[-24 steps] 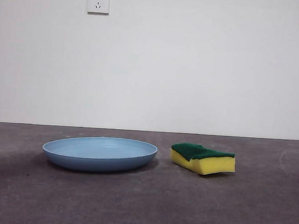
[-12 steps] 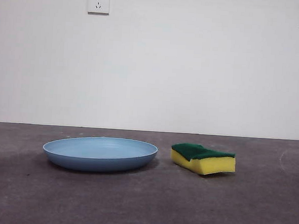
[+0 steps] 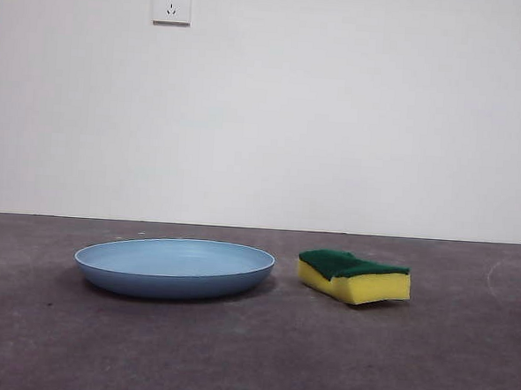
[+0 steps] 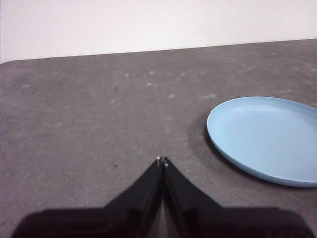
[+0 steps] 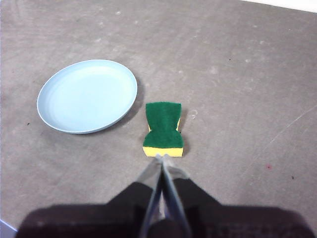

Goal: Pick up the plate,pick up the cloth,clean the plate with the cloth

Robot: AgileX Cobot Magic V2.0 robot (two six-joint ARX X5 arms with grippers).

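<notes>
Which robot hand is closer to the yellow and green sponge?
The right gripper. It hangs shut above the table just short of the sponge. The left gripper, also shut, is off beyond the plate, with no sponge in its view.

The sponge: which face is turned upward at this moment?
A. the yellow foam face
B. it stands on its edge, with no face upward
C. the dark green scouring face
C: the sponge lies flat on the table beside the plate, with the green layer on top and the yellow foam below.
</notes>
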